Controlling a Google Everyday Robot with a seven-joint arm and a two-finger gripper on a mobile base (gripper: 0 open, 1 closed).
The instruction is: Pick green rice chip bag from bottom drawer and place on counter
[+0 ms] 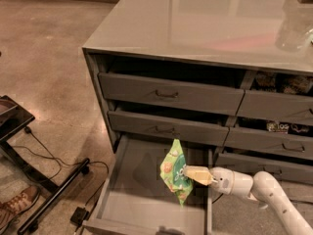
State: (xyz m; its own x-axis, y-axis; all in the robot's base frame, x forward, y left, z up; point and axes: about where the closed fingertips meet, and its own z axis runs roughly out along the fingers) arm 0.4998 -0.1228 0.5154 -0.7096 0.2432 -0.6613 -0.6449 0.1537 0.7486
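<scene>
The green rice chip bag (174,173) hangs upright in the air above the open bottom drawer (137,199), held at its right edge. My gripper (191,174) reaches in from the lower right on a white arm and is shut on the bag. The bag is over the right half of the drawer, clear of the drawer floor. The drawer's grey floor shows nothing else in it. The glossy grey counter (205,18) is above, at the top of the cabinet.
Two shut handled drawers (168,96) sit above the open one. The right stack drawers (279,109) hold dark snack packs. A black stand with cables (44,190) and a shoe (14,207) are on the floor at left. A clear object (293,31) stands on the counter's right.
</scene>
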